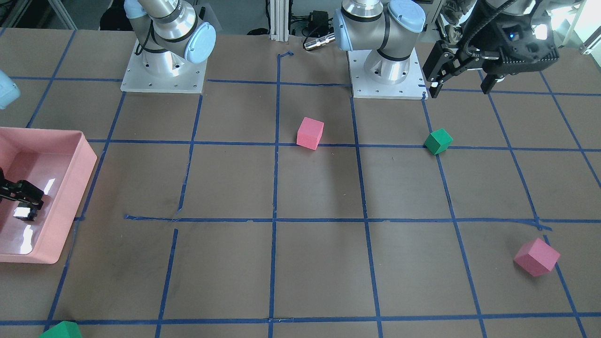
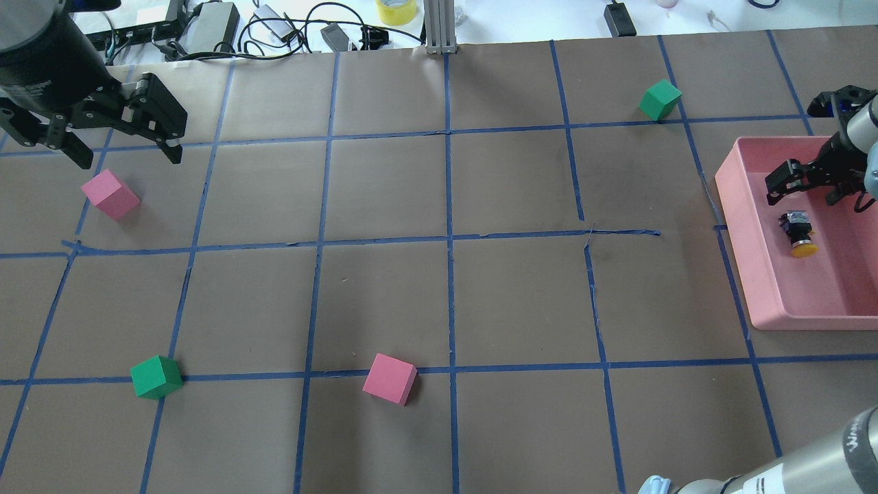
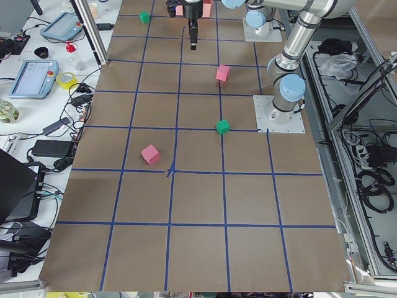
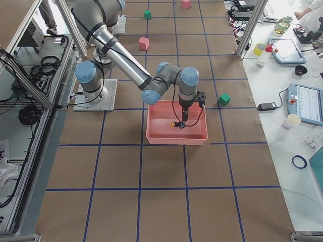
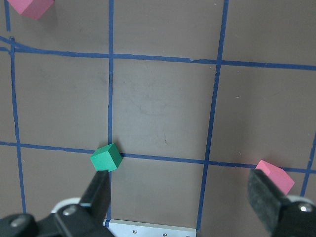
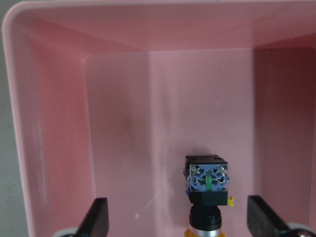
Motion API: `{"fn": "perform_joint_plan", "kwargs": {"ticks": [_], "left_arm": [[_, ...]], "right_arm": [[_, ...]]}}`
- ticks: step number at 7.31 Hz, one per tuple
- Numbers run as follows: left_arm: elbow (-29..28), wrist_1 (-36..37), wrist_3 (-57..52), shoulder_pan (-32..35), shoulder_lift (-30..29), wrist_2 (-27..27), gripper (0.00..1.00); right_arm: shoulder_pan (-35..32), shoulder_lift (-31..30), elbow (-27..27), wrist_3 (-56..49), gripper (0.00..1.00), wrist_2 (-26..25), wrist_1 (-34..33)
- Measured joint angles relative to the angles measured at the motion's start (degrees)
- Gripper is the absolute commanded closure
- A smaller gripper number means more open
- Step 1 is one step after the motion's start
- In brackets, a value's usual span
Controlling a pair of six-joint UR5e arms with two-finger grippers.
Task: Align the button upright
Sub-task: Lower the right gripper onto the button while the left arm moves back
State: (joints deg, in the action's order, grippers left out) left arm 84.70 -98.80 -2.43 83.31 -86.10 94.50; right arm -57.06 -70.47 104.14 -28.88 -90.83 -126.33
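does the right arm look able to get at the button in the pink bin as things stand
Probably yes. The right gripper hangs open over the pink bin, the button lies uncovered on its side roughly between the fingers, and nothing else in the bin blocks it.

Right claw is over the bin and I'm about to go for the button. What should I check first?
1. The button upright: not ok. It lies on its side on the floor of the pink bin.
2. The right claw open: ok.
3. Button inside the claw's opening: ok in the wrist view, though a little off centre.
4. Claw's clearance from the bin wall: ok.
5. Claw's height above the button: still above it, but by how much, cannot tell.
6. The left claw clear of the bin: ok. It is open and far off, near a pink cube.
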Motion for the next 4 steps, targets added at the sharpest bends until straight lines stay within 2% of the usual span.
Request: {"fn": "perform_joint_plan", "kwargs": {"ticks": [4], "left_arm": [[0.03,0.48,-0.06,-0.06,-0.55,-0.51,0.00]], "right_arm": [[0.02,1.14,0.01,-0.53,0.00,0.02,-0.99]]}}
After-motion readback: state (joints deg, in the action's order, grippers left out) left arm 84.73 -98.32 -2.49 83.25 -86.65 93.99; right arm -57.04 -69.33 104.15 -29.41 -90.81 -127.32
